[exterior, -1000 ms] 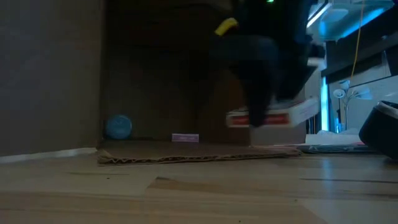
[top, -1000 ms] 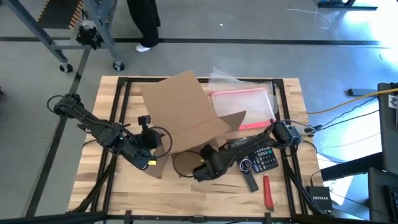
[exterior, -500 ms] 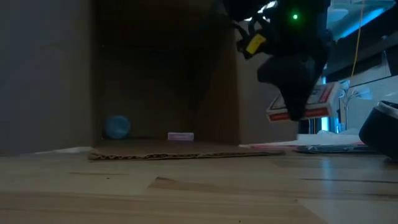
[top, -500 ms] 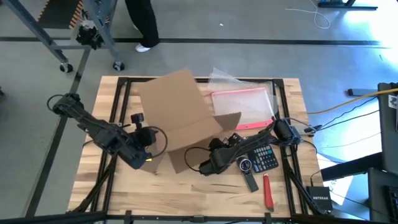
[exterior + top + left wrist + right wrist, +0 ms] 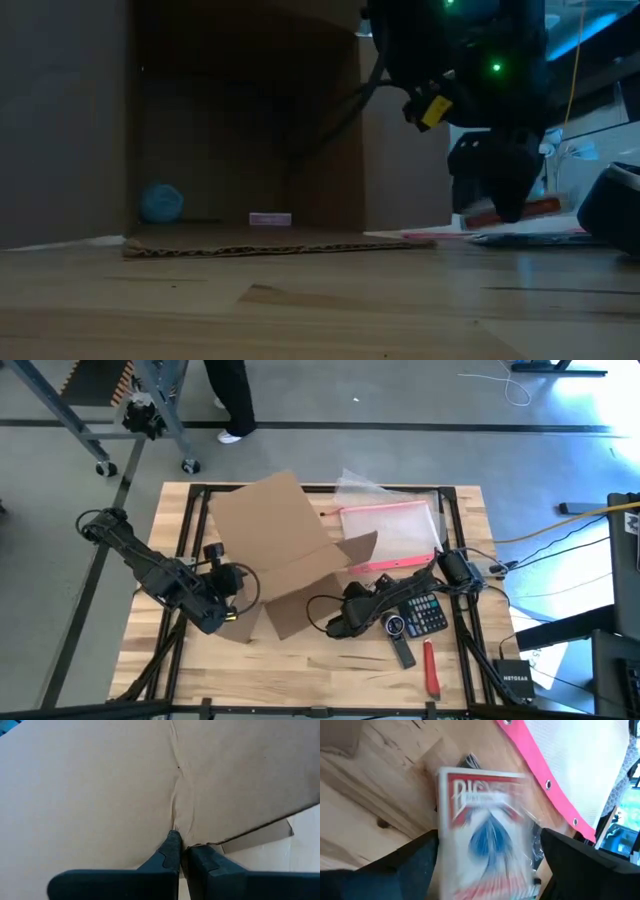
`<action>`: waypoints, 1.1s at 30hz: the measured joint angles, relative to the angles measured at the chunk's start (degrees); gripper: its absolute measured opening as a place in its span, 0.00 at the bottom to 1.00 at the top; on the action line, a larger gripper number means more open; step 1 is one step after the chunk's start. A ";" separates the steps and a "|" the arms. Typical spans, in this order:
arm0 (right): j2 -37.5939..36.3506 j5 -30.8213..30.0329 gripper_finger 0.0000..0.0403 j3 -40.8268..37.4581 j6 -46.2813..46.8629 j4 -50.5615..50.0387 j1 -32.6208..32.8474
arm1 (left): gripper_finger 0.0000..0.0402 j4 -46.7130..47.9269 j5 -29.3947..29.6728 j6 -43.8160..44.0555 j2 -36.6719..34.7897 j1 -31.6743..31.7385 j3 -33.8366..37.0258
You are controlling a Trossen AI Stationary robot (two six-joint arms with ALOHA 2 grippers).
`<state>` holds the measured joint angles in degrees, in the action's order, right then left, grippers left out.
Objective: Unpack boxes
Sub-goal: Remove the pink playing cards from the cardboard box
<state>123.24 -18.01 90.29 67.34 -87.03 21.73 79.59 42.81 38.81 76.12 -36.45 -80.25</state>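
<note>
Overhead view spans whole table point(image 5: 300, 660), table-level view faces into cardboard box point(image 5: 250, 110), shared with overhead.

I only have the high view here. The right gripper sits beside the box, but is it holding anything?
Observer: Not any more. The right wrist view shows the right gripper letting go of a red-and-white playing-card pack.
Operator: Is anything inside the box?
Observer: The low view shows a blue ball and a small pale tag on the floor of the box.
Operator: And the left gripper?
Observer: Its wrist view shows the left gripper pinched shut on the cardboard.
</note>
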 joint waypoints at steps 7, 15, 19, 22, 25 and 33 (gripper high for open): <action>-0.04 -4.99 0.87 1.63 -0.37 0.17 1.17 | 0.01 -1.58 0.02 -1.50 0.00 0.00 0.02; -0.04 -5.06 0.88 1.63 -1.52 14.78 2.27 | 0.01 -2.32 0.02 -1.68 0.00 0.07 0.02; -0.04 -6.48 0.88 1.63 -6.51 30.74 3.57 | 0.01 -2.48 0.21 -1.59 0.00 0.07 0.02; -0.04 -12.70 0.88 1.63 -10.12 43.47 4.54 | 0.01 -2.54 0.63 -1.44 0.00 0.07 0.02; 0.57 -18.14 0.88 1.65 -17.74 56.03 4.97 | 0.01 -2.84 0.72 -1.38 0.00 0.10 0.02; 1.90 -20.55 0.88 1.73 -29.11 79.65 2.23 | 0.01 -4.12 0.79 -1.31 0.00 0.11 0.02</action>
<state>125.14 -38.56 92.02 38.23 -7.38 23.96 75.47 43.59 37.50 76.12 -36.34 -80.23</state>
